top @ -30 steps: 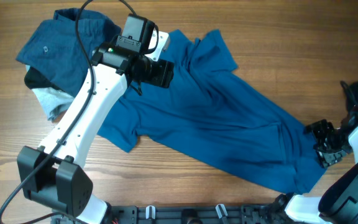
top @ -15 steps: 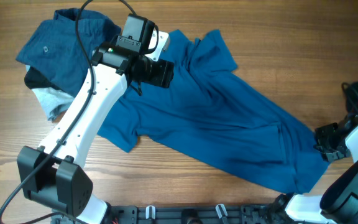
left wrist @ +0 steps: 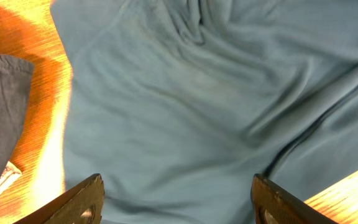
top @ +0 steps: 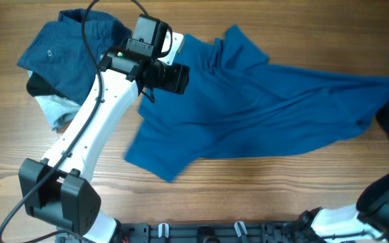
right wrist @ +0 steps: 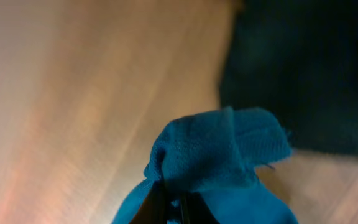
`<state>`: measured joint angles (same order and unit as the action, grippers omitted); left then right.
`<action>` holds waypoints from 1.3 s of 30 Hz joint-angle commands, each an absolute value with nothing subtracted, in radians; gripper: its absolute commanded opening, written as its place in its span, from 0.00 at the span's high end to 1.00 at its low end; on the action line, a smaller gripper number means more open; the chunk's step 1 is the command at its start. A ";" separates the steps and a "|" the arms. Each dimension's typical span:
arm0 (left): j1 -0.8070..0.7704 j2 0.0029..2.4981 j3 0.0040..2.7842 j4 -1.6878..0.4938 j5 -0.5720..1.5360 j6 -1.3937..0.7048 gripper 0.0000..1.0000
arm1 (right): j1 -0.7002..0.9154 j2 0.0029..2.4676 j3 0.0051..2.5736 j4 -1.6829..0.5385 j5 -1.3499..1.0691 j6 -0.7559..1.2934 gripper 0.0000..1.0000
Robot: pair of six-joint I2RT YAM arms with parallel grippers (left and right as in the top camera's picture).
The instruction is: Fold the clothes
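Stretching from frame centre to the right edge, the blue shirt (top: pixel 262 108) drapes over the wooden table (top: pixel 282 192). The right gripper (right wrist: pixel 169 204) pinches a bunch of its cloth; the left gripper (left wrist: pixel 176 200) hovers spread over its upper-left part.

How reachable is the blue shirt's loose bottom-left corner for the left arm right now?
Probably yes. The left gripper hangs open over the blue shirt, and the corner lies bare on the table near that arm's base, nothing on it.
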<state>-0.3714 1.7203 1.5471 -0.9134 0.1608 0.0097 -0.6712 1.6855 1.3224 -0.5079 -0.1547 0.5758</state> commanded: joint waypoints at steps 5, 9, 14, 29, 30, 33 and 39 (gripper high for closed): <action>-0.368 1.694 1.552 -0.896 0.156 -0.016 0.24 | -0.667 1.806 1.415 -0.608 -0.211 0.476 0.22; -0.368 1.694 1.552 -0.894 0.156 -0.015 0.24 | -0.664 1.810 1.380 -0.861 -0.203 0.418 0.19; -0.368 1.694 1.552 -0.883 0.156 -0.015 0.23 | -0.623 1.810 1.204 -0.769 -0.344 0.383 0.21; -0.368 1.694 1.552 -0.910 0.160 -0.016 0.22 | -0.340 1.976 1.189 -0.445 -0.162 0.558 0.34; -0.368 1.694 1.552 -0.913 0.160 -0.016 0.22 | -0.340 1.992 1.189 -0.445 -0.155 0.561 0.37; -0.368 1.694 1.552 -0.918 0.160 -0.016 0.22 | -0.340 2.012 1.189 -0.447 -0.148 0.556 0.50; -0.368 1.694 1.552 -0.918 0.159 -0.015 0.21 | -0.375 1.990 1.225 -0.534 -0.147 0.522 0.96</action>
